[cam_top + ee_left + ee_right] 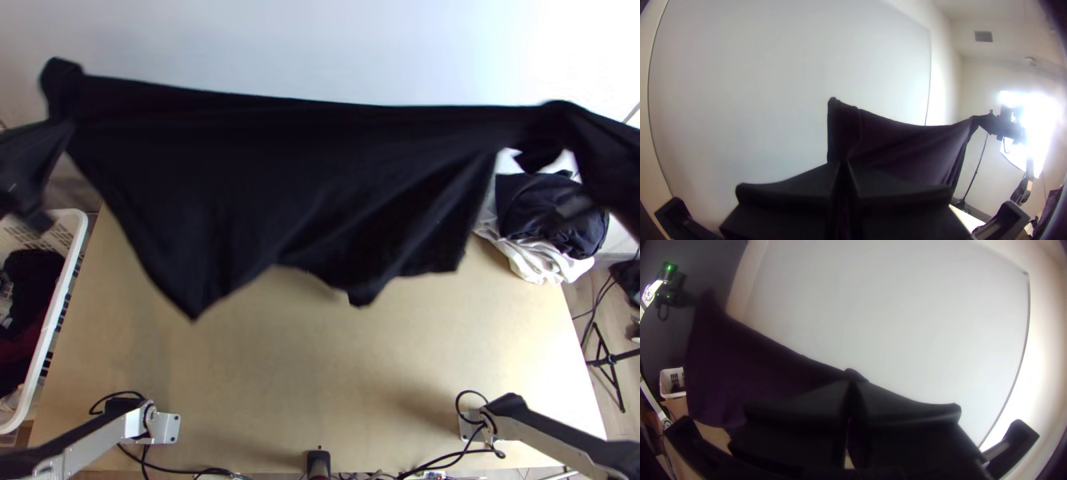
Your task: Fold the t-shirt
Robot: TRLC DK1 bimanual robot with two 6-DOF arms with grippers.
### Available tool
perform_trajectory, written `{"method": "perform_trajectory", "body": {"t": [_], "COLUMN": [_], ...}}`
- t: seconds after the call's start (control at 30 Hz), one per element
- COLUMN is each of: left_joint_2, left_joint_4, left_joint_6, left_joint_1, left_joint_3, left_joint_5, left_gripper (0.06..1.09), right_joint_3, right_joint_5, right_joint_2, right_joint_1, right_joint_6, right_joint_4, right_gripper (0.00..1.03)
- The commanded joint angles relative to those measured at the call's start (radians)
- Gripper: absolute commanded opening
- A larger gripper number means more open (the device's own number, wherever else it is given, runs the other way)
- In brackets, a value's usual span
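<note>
Hanging in the air, the black t-shirt (280, 176) stretches between the two grippers above the far part of the light wooden table (320, 384). On a clock face laid over the top view, with twelve at the far side, the left gripper (68, 128) is at ten o'clock and the right gripper (560, 120) at two. The left one is closed on cloth: in the left wrist view its broad black fingers (791, 195) stand close together, with fabric rising from between their tips. The right one likewise pinches a gathered bit of the shirt, fingers (911, 418) nearly meeting. Which parts of the garment they grip, I cannot tell.

Between the holds, the upper edge runs fairly taut from ten o'clock to two. Below it the cloth falls open in loose folds, the uneven lower edge dropping to a point toward eight o'clock and a smaller one near five.

Near nine o'clock, beside the table, a white basket (78, 228) holds dark clothes (30, 280). At three o'clock lies a pile with a dark navy garment (544, 212) on white cloth (536, 264). A black tripod (612, 364) stands on the floor at four. The arms' bases are at seven (166, 428) and five o'clock, with black cables (184, 470) along the near edge.
</note>
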Motion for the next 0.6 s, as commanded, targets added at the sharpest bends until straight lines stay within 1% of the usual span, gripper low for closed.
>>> {"method": "perform_trajectory", "body": {"t": [0.0, 0.13, 0.23, 0.3, 0.37, 0.47, 0.57], "left_joint_2": [-0.148, -0.198, -0.221, -0.243, -0.260, -0.289, -0.309], "left_joint_4": [-0.110, -0.222, -0.285, -0.286, -0.297, -0.280, -0.234], "left_joint_6": [0.009, 0.011, 0.031, 0.031, 0.034, 0.038, 0.045], "left_joint_1": [-0.003, -0.005, -0.003, -0.005, -0.003, -0.003, -0.008], "left_joint_3": [0.023, 0.001, -0.088, -0.173, -0.281, -0.482, -0.692], "left_joint_5": [0.016, 0.053, 0.084, 0.096, 0.102, 0.102, 0.102], "left_gripper": [0.09, 0.09, 0.09, 0.09, 0.09, 0.09, 0.09], "right_joint_3": [0.000, 0.002, -0.051, -0.117, -0.189, -0.307, -0.462], "right_joint_5": [0.023, 0.021, 0.014, -0.003, -0.040, -0.087, -0.104], "right_joint_2": [-0.143, -0.178, -0.198, -0.212, -0.220, -0.227, -0.233], "right_joint_1": [0.009, 0.009, 0.009, 0.008, 0.005, 0.009, 0.045], "right_joint_6": [-0.016, 0.047, 0.091, 0.116, 0.145, 0.165, 0.172], "right_joint_4": [-0.067, -0.217, -0.269, -0.275, -0.278, -0.286, -0.262], "right_gripper": [0.03, 0.03, 0.03, 0.03, 0.03, 0.03, 0.03]}}
